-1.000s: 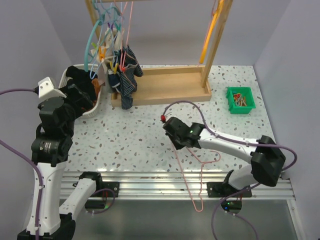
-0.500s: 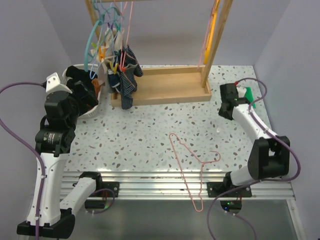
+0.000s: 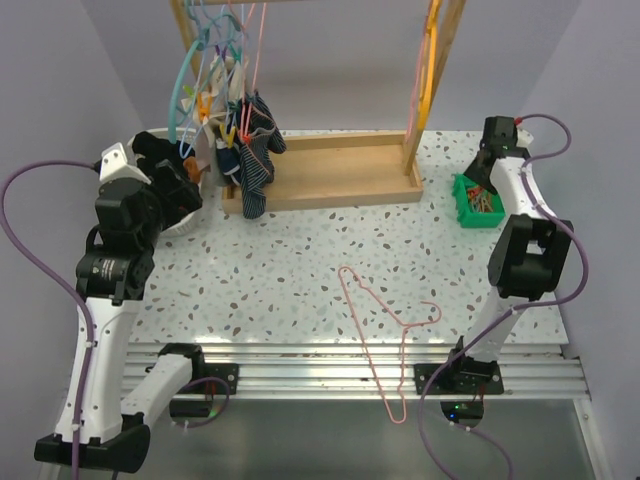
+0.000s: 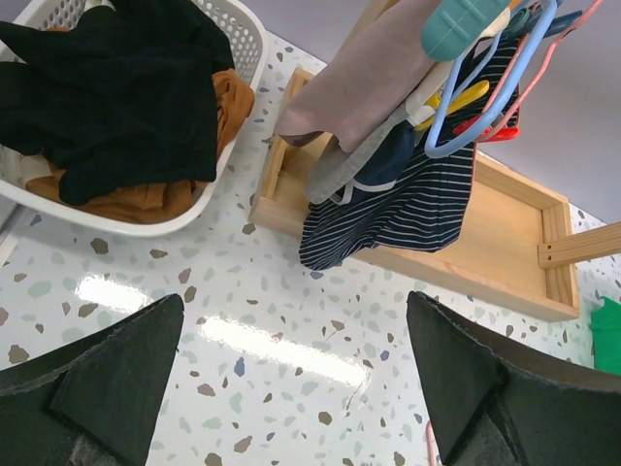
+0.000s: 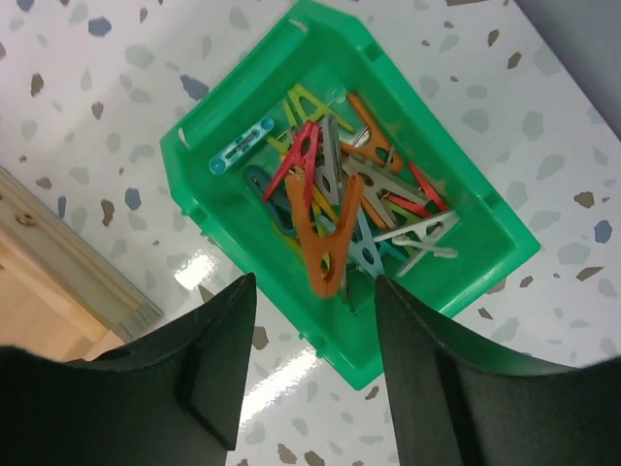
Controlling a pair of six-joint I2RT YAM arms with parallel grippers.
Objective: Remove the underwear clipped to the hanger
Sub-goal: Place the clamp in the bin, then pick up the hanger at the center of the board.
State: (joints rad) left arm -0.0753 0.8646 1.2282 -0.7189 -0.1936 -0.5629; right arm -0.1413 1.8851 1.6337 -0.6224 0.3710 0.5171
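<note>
White basket: black underwear, orange-brown cloth. Green bin: clothespins.

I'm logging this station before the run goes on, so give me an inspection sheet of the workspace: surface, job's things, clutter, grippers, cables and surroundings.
Surface: white speckled tabletop, glossy with glare.
Job's things: black cloth underwear heaped in the white slatted basket; coloured plastic hangers with dark blue striped garments on the rack; thin pink wire hanger lying bare on the tabletop.
Clutter: orange-brown cloth in the basket; green plastic bin of clothespins.
Grippers: left gripper open, empty, over the tabletop; right gripper open, empty, above the bin.
Cables: purple cables loop off both arms.
Surroundings: wooden rack, plain grey walls.
</note>
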